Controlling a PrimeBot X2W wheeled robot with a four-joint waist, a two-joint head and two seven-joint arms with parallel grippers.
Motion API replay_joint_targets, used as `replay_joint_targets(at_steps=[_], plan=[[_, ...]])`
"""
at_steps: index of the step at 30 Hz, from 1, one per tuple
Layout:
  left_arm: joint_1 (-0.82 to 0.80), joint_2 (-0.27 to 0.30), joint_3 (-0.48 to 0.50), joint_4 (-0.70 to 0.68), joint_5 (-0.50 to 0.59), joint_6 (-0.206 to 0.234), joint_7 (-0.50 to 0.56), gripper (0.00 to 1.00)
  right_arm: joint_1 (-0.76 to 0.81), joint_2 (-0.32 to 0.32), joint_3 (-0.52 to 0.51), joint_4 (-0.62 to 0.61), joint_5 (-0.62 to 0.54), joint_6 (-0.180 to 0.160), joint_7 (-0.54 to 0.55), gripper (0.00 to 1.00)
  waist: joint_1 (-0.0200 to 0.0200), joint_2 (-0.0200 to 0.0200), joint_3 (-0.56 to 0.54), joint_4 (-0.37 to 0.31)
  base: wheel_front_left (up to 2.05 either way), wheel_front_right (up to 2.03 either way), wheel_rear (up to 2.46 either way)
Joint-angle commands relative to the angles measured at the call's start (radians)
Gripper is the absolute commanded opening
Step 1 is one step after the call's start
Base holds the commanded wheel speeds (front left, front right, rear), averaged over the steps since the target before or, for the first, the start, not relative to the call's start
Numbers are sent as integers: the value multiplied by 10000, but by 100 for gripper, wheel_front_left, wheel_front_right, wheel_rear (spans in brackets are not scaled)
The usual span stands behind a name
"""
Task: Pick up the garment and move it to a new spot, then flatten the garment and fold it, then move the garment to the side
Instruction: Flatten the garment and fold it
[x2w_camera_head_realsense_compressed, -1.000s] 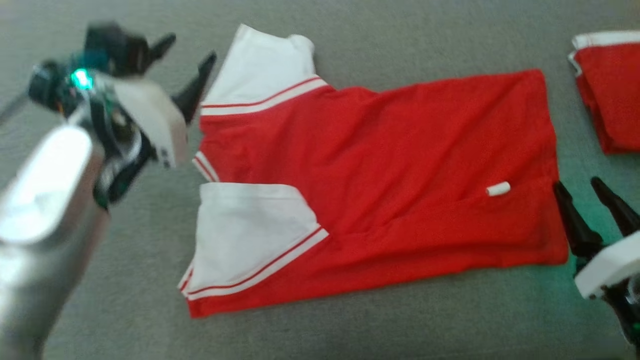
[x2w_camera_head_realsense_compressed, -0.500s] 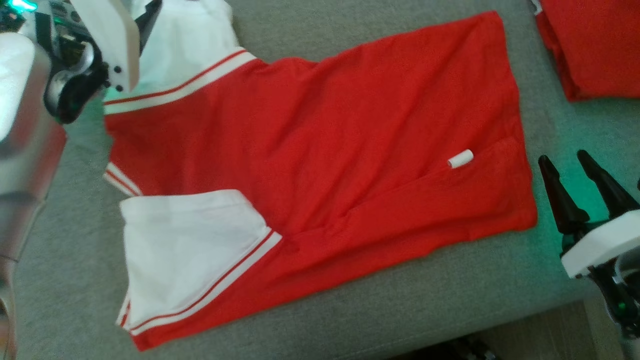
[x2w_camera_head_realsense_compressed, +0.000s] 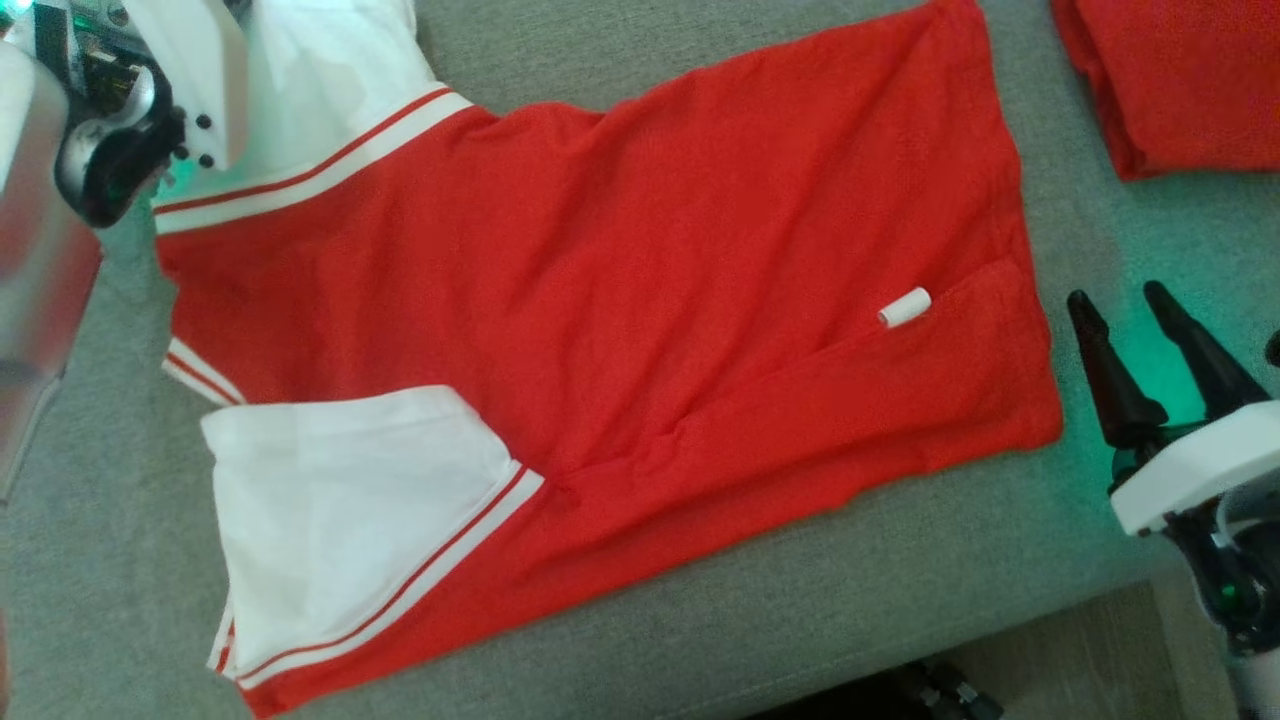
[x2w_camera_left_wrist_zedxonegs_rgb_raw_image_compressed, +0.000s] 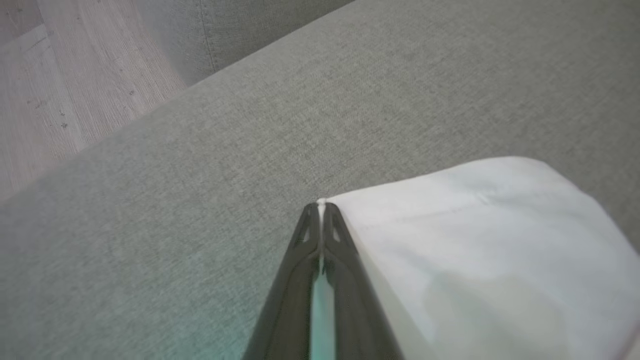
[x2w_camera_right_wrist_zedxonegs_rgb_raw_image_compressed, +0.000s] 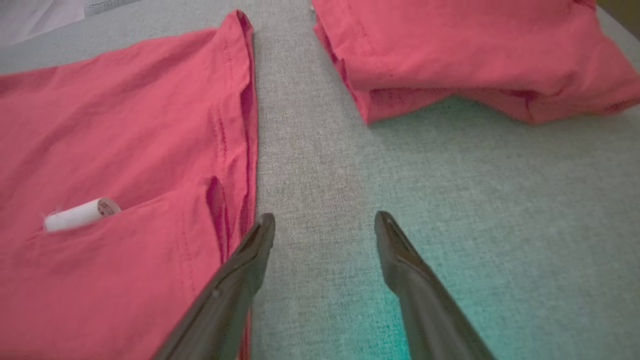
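The garment (x2w_camera_head_realsense_compressed: 600, 300) is a red shirt with white sleeves, lying partly folded on a grey cushion (x2w_camera_head_realsense_compressed: 700, 620). A small white tag (x2w_camera_head_realsense_compressed: 904, 307) lies near its hem. In the left wrist view my left gripper (x2w_camera_left_wrist_zedxonegs_rgb_raw_image_compressed: 320, 205) is shut on the corner of the far white sleeve (x2w_camera_left_wrist_zedxonegs_rgb_raw_image_compressed: 475, 240). That arm's pale wrist (x2w_camera_head_realsense_compressed: 190, 70) sits over this sleeve at the head view's top left. My right gripper (x2w_camera_head_realsense_compressed: 1117, 296) stands open just right of the hem, with nothing between its fingers. In the right wrist view this gripper (x2w_camera_right_wrist_zedxonegs_rgb_raw_image_compressed: 325, 216) hovers over bare cushion beside the hem (x2w_camera_right_wrist_zedxonegs_rgb_raw_image_compressed: 247, 125).
A second red garment (x2w_camera_head_realsense_compressed: 1170, 80), folded, lies at the far right, seen close ahead (x2w_camera_right_wrist_zedxonegs_rgb_raw_image_compressed: 475, 50) in the right wrist view. The cushion's front edge runs along the lower right, with floor (x2w_camera_head_realsense_compressed: 1050, 660) below. Wooden floor (x2w_camera_left_wrist_zedxonegs_rgb_raw_image_compressed: 60, 75) lies beyond the cushion's far left side.
The left gripper moved onto the far white sleeve and shut on its corner. The head camera shifted, sliding the whole scene left and up. The right gripper stayed open by the hem.
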Motion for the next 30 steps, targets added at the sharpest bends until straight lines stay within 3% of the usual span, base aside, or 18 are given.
replay_joint_targets(at_steps=[1,11,18,30], plan=[[-257,478,221,-72,0,19,79,0,-116,-351,2,-259,27,-9,-74,100,0,1,-49,83,0,0,0],[-300,162,-117,-265,180,18,-2156,0,-1785,-747,545,124,75,-9,1105,100,0,1,-826,739,0,0,0],[-495,13,-770,-755,24,18,-2960,0,-4256,-925,1255,2173,174,-9,2302,100,0,1,-916,1349,0,0,0],[-875,-38,-1554,-875,-344,18,-3449,0,-6529,-613,2227,5385,43,-9,2103,100,0,1,-749,1956,0,0,0]])
